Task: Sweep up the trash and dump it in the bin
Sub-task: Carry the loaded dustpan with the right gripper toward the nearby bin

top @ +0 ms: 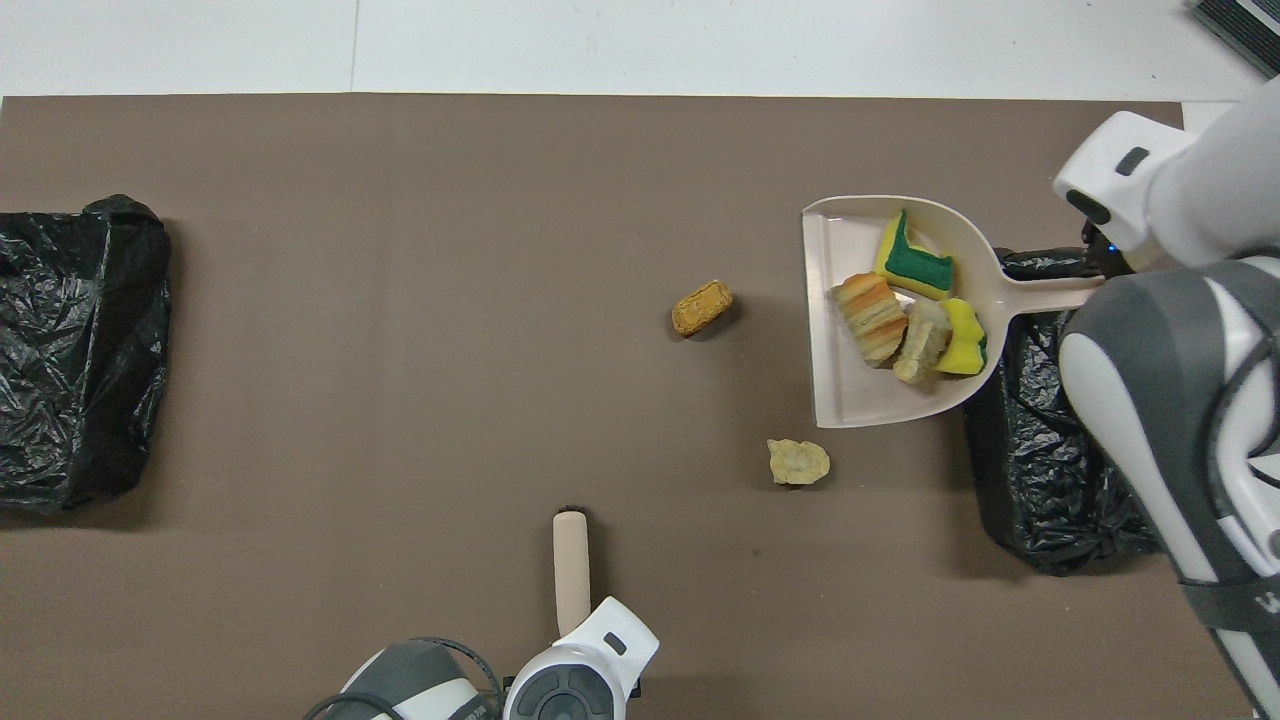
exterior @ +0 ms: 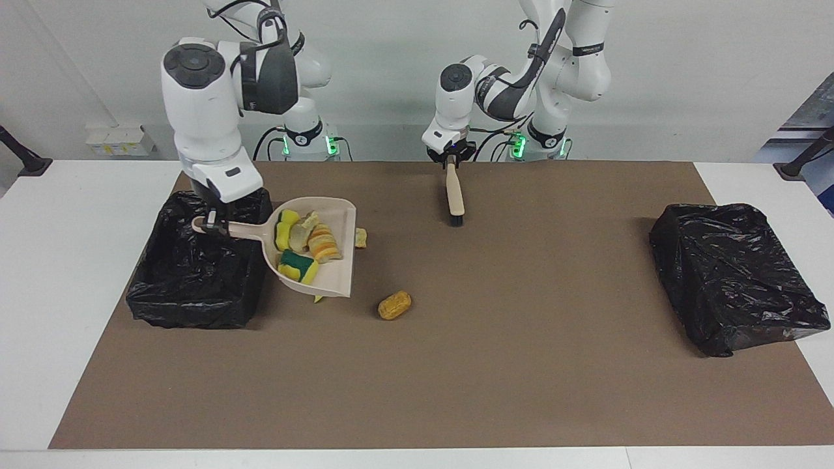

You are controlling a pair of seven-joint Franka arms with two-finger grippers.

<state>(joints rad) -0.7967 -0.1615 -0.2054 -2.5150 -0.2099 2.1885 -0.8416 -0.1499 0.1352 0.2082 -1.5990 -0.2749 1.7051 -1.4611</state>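
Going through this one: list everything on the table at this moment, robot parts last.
Mat: one, brown, covers most of the white table.
Bins: two, black-bagged, one at the right arm's end, one at the left arm's end.
Dustpan: one, beige, held up beside the right arm's bin, handle over it.
Scraps in the pan: four, yellow-green sponge, yellow sponge, tan chunk, striped orange piece.
Orange-brown lump: one, on the mat mid-table.
Tan chunk: one, on the mat, nearer the robots than the lump.
Yellow bit: one, peeking from under the pan.
Brush: one, beige, black bristles down on the mat.
Right pincer: shut on the dustpan's handle.
Left pincer: at the brush's top end.
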